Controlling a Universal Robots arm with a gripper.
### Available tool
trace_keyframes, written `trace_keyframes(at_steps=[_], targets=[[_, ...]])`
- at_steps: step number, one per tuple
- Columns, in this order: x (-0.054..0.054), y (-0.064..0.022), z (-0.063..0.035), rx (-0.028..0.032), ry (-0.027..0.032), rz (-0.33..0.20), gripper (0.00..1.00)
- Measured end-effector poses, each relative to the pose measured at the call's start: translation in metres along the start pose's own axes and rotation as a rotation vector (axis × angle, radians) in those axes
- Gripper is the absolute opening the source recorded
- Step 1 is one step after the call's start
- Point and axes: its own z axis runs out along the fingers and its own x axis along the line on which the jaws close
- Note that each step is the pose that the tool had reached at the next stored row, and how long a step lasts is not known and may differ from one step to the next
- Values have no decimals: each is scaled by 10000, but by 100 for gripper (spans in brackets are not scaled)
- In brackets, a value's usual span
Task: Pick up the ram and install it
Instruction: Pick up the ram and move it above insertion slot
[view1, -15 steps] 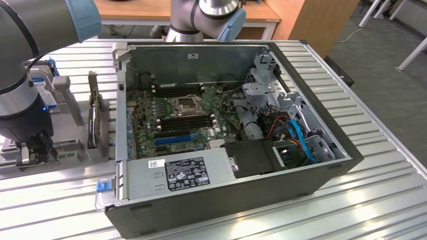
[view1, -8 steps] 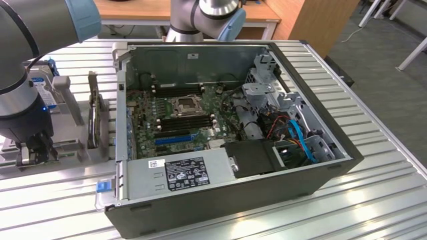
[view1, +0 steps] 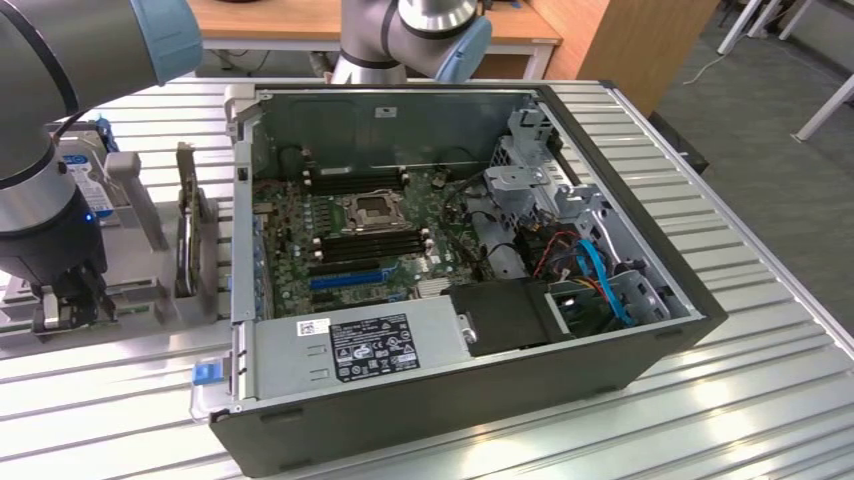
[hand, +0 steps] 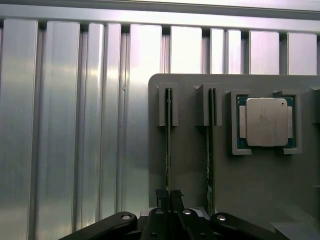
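The tool (hand: 168, 197) is seen low over a grey holder (hand: 190, 165), set directly over the ram (hand: 168, 150). Whether the ram is clamped or merely straddled cannot be told. The ram is stood on its thin edge in the holder. Its long axis runs straight away from under the tool to a slotted post at the holder's far edge, so the tool is lined up across the stick's thickness, not along it. A second stick (hand: 210, 160) is held parallel just beside it, apart from the tool. Beyond that, a processor (hand: 266, 121) is seated flat in its own recess. The holder is carried on a ribbed metal counter (hand: 75, 125). In the exterior view the tool (view1: 70, 300) is found at the holder, on that view's left. The open case (view1: 467, 420) with its black slots (view1: 374, 240) lies well apart, toward that view's right.
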Motion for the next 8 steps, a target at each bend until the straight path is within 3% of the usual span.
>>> trace_keyframes(at_steps=[8], targets=[[0,0,0,0,1,-2,13]])
